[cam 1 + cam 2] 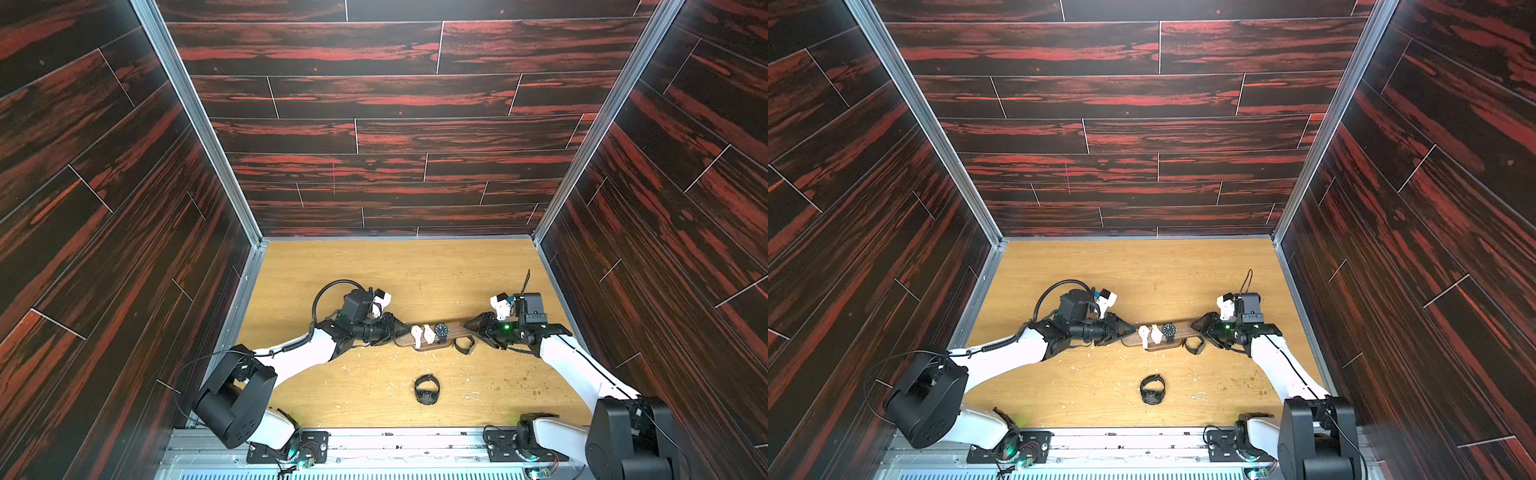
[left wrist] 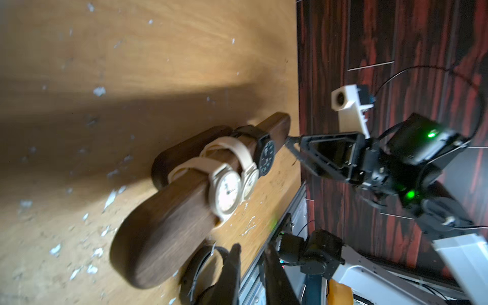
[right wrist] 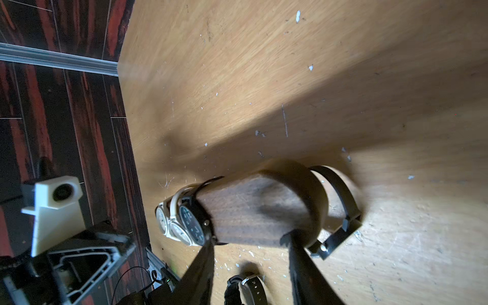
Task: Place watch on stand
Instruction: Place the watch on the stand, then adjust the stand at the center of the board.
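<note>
The dark-brown stand [image 1: 455, 326] lies across the table's middle and carries three watches: two cream watches [image 1: 417, 332] [image 1: 428, 332] and a black-faced watch [image 1: 441, 330]. My left gripper [image 2: 250, 261] sits just off the stand's left end [image 1: 405, 329], its fingers slightly open with nothing between them. My right gripper [image 3: 249, 239] is at the stand's right end [image 1: 468, 326], one jaw above the other, partly open. A loose black watch [image 1: 427, 389] lies on the table nearer the front. A dark-strapped watch [image 3: 340, 200] rests beside the stand's right end.
The tan wooden table [image 1: 374, 270] is littered with small pale flakes. Dark red-streaked walls enclose it on the left, right and back. A metal rail [image 1: 395, 440] with both arm bases runs along the front edge.
</note>
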`<state>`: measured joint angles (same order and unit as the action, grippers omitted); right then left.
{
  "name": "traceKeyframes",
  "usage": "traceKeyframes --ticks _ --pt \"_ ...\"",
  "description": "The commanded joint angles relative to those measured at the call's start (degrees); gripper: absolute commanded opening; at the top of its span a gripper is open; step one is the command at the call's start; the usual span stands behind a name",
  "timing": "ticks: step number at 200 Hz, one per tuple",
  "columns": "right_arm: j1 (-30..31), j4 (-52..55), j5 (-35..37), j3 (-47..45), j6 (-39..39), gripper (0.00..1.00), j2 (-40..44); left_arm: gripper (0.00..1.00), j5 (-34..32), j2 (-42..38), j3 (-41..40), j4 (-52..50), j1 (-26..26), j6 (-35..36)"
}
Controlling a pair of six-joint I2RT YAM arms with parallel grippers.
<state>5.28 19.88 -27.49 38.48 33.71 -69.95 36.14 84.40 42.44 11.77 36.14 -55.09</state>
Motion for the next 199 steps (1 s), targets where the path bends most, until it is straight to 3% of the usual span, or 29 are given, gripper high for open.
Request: traceKeyframes --ticks 1,74,199 --pt "0.5 2.0 1.0 2.3 -1.0 0.48 -1.1 0.18 -1.7 -1.3 -2.0 -1.7 3.0 -0.2" --pt "0.5 3.0 1.9 4.3 -1.4 0.48 -1.8 0.17 -2.4 4.5 -4.4 4.4 5.0 -1.7" --pt "0.5 1.9 2.1 2.7 -1.8 0.48 -1.9 0.17 0.3 9.9 7.1 -7.2 -4.2 7.5"
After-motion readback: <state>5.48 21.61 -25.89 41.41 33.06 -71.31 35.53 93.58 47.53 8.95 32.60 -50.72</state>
